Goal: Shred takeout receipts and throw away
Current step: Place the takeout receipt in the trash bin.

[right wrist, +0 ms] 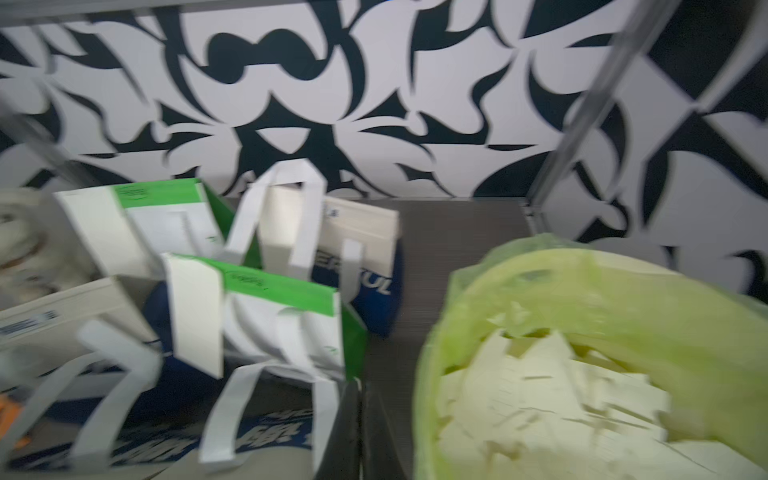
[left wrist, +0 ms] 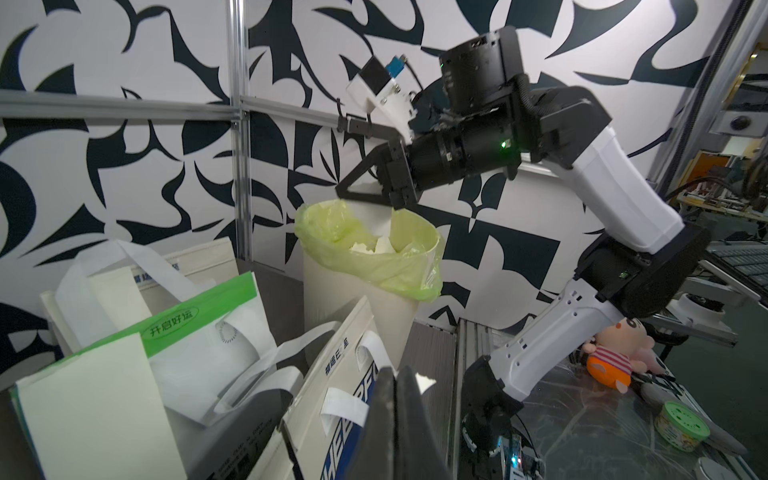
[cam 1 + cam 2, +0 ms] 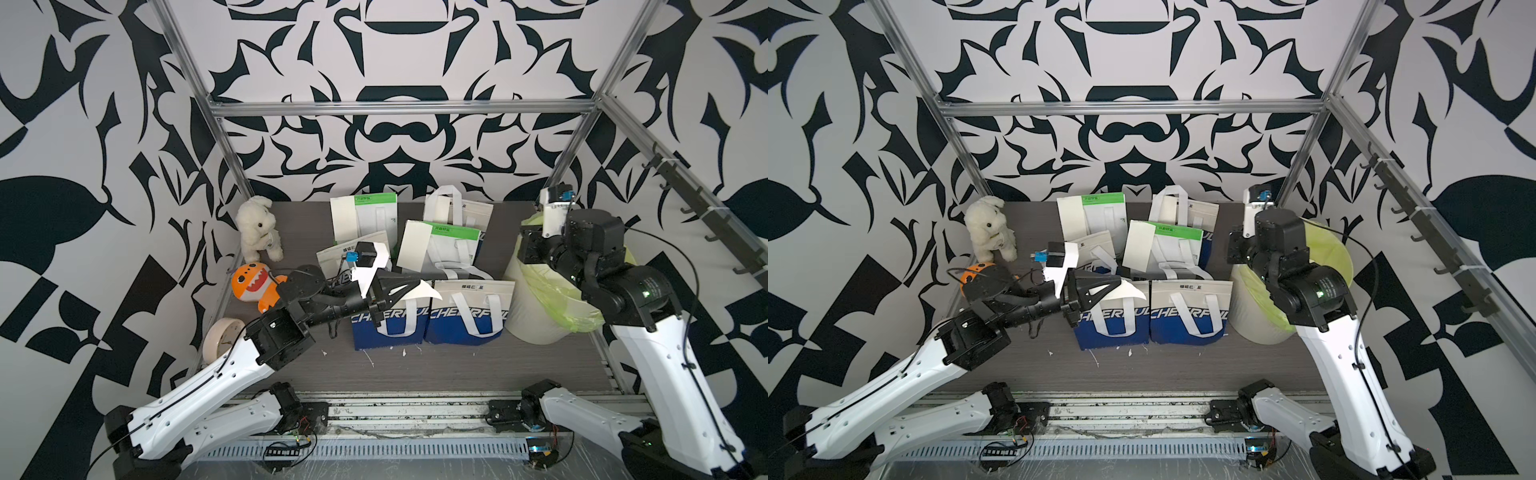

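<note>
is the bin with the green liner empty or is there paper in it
Not empty. The right wrist view shows the bin holding a heap of torn cream receipt pieces.

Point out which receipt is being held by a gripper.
The curled receipt piece pinched in the shut left gripper, above the front blue bag; the other slips lie flat against bags farther back.

My left arm (image 3: pixel 232 365) reaching high and forward across the table, wrist rolled sideways, left gripper (image 3: pixel 415 286) pinched tight on a torn receipt piece (image 3: pixel 430 293), my right arm (image 3: pixel 665 374) raised high, elbow bent, right gripper (image 2: pixel 340 192) level, jaws pressed together
</note>
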Controlling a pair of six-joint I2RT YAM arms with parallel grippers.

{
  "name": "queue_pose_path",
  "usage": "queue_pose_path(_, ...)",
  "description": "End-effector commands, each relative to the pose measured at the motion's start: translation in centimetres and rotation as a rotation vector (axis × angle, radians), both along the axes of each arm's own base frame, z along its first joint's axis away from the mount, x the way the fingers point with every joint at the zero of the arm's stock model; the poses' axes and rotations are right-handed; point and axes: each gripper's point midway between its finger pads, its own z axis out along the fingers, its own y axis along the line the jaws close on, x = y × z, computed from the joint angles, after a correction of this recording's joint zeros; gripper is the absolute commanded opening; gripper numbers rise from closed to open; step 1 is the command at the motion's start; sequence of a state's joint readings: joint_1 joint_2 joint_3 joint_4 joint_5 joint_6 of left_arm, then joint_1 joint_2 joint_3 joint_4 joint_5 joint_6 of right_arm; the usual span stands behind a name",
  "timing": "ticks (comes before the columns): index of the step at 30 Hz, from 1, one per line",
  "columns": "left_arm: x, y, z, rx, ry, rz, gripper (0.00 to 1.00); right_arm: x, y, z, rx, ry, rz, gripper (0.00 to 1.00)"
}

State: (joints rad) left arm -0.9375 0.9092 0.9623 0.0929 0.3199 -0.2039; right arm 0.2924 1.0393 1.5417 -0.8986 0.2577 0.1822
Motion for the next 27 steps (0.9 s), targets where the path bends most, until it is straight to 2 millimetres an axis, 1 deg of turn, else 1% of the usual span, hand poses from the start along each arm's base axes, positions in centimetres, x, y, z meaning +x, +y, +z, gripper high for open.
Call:
queue_pose_path(1, 0.2, -0.3, 0.7, 0.0, 0.02, 0.005, 0.0, -0.4, -5.5, -1.5, -0.176, 0.067, -0.193, 0.0)
queue_pose_path(2, 0.4, -0.5, 0.4, 0.008, 0.029, 0.004, 0.0, -0.4, -6.3, -2.1, -0.185, 0.088, -0.221, 0.0)
queue_pose_path(4, 0.8, -1.0, 0.0, 0.029, 0.049, 0.011, 0.0, -0.2, -7.0, -3.8, -0.181, 0.145, -0.228, 0.01)
queue_pose_path(6, 1.0, -1.5, -0.5, 0.056, 0.066, 0.009, 0.0, 0.0, -7.0, -5.8, -0.161, 0.249, -0.211, 0.53)
queue_pose_path(7, 1.0, -1.7, -0.7, 0.067, 0.074, 0.004, 0.0, 0.0, -6.7, -6.6, -0.148, 0.302, -0.197, 0.61)
queue_pose_path(8, 1.0, -1.9, -0.7, 0.071, 0.076, -0.003, 0.0, 0.1, -6.4, -7.1, -0.137, 0.334, -0.185, 0.65)
queue_pose_path(9, 0.9, -2.0, -0.8, 0.073, 0.08, -0.009, 0.0, 0.1, -6.1, -7.2, -0.126, 0.341, -0.175, 0.81)
queue_pose_path(10, 1.0, -2.0, -0.9, 0.072, 0.079, -0.008, 0.0, 0.1, -6.0, -7.3, -0.116, 0.342, -0.169, 0.99)
queue_pose_path(13, 1.0, -1.8, -0.9, 0.064, 0.077, 0.002, 0.0, -0.1, -5.6, -6.9, -0.095, 0.327, -0.147, 1.0)
queue_pose_path(15, 1.1, -1.7, -0.9, 0.054, 0.079, 0.012, 0.0, -0.2, -5.2, -6.2, -0.08, 0.303, -0.125, 1.0)
queue_pose_path(17, 1.2, -1.7, -0.8, 0.039, 0.083, 0.016, 0.0, -0.3, -3.3, -4.9, -0.01, 0.247, -0.034, 0.99)
queue_pose_path(19, 1.3, -1.9, -0.7, 0.026, 0.091, 0.014, 0.0, -0.8, -0.8, -3.0, 0.069, 0.161, 0.092, 0.94)
queue_pose_path(21, 1.4, -2.1, -0.5, 0.011, 0.098, 0.01, 0.0, -1.5, 1.8, -0.8, 0.161, 0.064, 0.229, 0.93)
queue_pose_path(22, 1.4, -2.2, -0.3, 0.002, 0.101, 0.006, 0.0, -2.2, 3.5, 0.0, 0.219, 0.032, 0.323, 0.93)
queue_pose_path(25, 1.3, -2.5, -0.1, -0.022, 0.113, -0.01, 0.0, -5.0, 8.8, 2.1, 0.394, -0.01, 0.641, 0.85)
queue_pose_path(27, 1.2, -2.6, 0.1, -0.034, 0.124, -0.02, 0.0, -6.4, 10.8, 2.9, 0.501, -0.006, 0.78, 0.81)
